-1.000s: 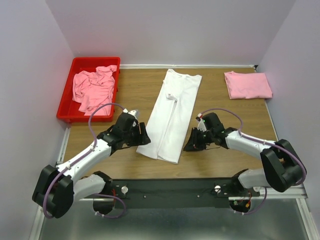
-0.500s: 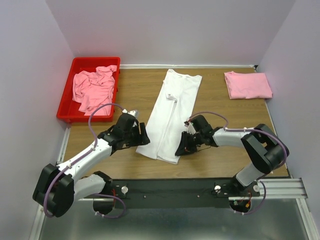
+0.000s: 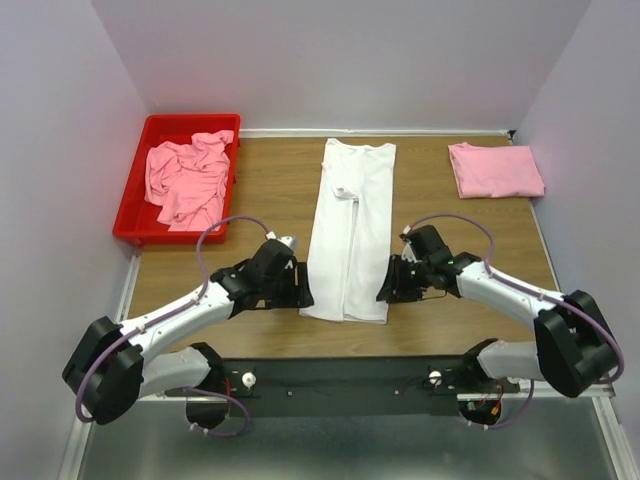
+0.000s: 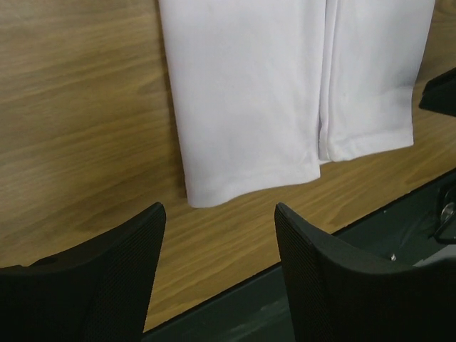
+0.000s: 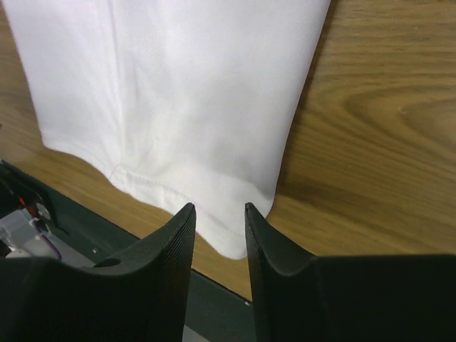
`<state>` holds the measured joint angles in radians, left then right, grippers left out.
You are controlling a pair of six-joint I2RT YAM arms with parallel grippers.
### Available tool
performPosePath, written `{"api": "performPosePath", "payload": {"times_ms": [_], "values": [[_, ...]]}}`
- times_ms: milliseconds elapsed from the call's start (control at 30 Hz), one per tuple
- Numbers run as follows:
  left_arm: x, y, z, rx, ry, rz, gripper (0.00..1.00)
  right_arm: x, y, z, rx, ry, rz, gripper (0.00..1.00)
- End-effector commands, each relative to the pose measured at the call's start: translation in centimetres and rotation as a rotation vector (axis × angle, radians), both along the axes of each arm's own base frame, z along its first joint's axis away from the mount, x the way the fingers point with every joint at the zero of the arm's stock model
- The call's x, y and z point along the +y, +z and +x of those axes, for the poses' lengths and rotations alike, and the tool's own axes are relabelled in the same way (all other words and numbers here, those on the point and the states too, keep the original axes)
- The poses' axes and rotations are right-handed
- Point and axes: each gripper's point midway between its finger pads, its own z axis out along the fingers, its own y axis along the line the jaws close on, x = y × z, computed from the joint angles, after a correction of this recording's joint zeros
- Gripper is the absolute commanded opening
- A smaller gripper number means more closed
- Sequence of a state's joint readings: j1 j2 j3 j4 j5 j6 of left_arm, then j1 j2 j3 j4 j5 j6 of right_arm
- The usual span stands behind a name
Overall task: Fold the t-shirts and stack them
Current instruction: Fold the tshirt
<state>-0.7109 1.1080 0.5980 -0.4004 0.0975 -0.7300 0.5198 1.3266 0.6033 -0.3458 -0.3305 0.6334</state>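
Shirt (image 3: 350, 240) pulled straight

White, mid-table, hem toward the near edge; it lay skewed a second ago. Left gripper (image 4: 219, 214) spread wide, empty, beside the hem's left corner. Right gripper (image 5: 219, 210) narrowly parted over the right corner, apparently released. Ready for cross-fold.

Colours as I read them from the feeds:
- The table (image 3: 270, 190) is warm brown wood grain with darker streaks.
- The white t-shirt (image 3: 348, 235) down the table's middle is plain, with no print.
- The folded pink t-shirt (image 3: 495, 169) at the far right corner is plain light pink.
- The crumpled pink t-shirts (image 3: 187, 178) are the same shade.
- The bin (image 3: 133, 200) at the far left corner is bright red.
- The left gripper (image 4: 219, 214) and right gripper (image 5: 219, 210) are matte black, finely ribbed.
- The left arm (image 3: 185, 312) and right arm (image 3: 500, 291) are white with black joints.
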Motion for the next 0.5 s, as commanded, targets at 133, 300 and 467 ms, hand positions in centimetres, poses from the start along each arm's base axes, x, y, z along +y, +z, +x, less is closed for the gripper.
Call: {"api": "performPosePath", "payload": {"times_ms": [133,300,467], "values": [[-0.5,-0.5,-1.1,0.026,0.052,0.014,0.69,-3.4,-0.4,-3.2,0.088,-0.082,-0.125,0.47],[-0.3,-1.3,-1.1,0.037,0.052,0.044,0.68,-3.2,-1.5,-4.7,0.155,-0.097,-0.095,0.47],[-0.8,-1.4,-1.0,0.034,0.038,0.034,0.68,-0.9,-1.4,-4.3,0.177,-0.117,0.039,0.47]]}}
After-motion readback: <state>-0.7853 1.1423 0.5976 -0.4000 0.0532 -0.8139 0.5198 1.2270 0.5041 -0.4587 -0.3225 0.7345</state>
